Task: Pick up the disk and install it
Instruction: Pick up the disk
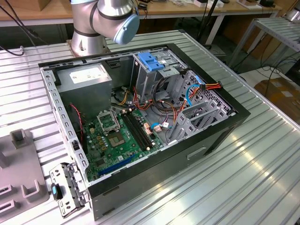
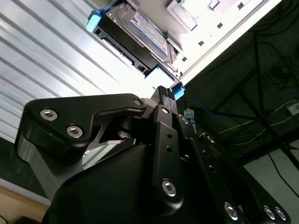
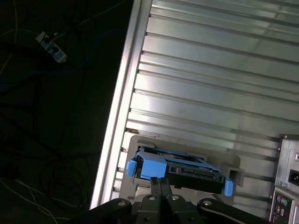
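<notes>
In both wrist views the disk [image 3: 191, 173] lies in a grey holder [image 3: 187, 142] on the ribbed metal table, close to the table's edge. Its silver face with a white-and-blue label [image 2: 147, 25] shows in the second wrist view, with blue rails [image 3: 148, 168] along its sides. My gripper [image 3: 161, 183] hangs over the disk, its two black fingers pressed together with nothing between them. I cannot tell whether the tips [image 2: 162, 91] touch the near blue rail.
The open computer case [image 1: 220, 131] lies on the table in the exterior view, with a drive cage under a blue latch [image 1: 151, 61], a grey power-supply box [image 1: 89, 79] and the motherboard [image 1: 117, 136]. The arm's base [image 1: 101, 23] stands behind the case. Beyond the table edge, cables hang over dark floor [image 3: 51, 116].
</notes>
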You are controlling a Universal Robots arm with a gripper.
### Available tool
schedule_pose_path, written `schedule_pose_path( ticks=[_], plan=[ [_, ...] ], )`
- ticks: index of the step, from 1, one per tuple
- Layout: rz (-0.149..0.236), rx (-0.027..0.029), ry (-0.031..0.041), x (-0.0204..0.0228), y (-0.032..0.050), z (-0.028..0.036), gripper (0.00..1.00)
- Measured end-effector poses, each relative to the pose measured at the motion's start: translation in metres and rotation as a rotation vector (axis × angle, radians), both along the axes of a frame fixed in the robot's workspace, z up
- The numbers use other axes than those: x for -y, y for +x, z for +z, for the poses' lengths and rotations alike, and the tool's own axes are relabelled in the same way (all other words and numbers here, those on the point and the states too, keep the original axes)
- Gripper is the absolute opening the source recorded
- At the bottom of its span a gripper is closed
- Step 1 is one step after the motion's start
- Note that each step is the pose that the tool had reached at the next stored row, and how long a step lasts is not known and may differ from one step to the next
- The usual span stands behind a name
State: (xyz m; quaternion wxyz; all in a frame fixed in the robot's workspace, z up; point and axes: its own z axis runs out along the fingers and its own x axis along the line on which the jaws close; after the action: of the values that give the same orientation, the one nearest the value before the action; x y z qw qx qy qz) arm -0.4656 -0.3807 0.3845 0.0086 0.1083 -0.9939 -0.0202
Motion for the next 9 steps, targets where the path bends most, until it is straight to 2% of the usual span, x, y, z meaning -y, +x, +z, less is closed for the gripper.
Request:
schedule_pose_path(
  ticks=[8, 9],
  plan=[
    [0.094, 0.0000, 0.0000, 0.0000, 0.0000, 0.0000, 0.11],
    [0.120, 0.0000, 0.0000, 0.0000, 0.0000, 0.0000, 0.11]
  ],
)
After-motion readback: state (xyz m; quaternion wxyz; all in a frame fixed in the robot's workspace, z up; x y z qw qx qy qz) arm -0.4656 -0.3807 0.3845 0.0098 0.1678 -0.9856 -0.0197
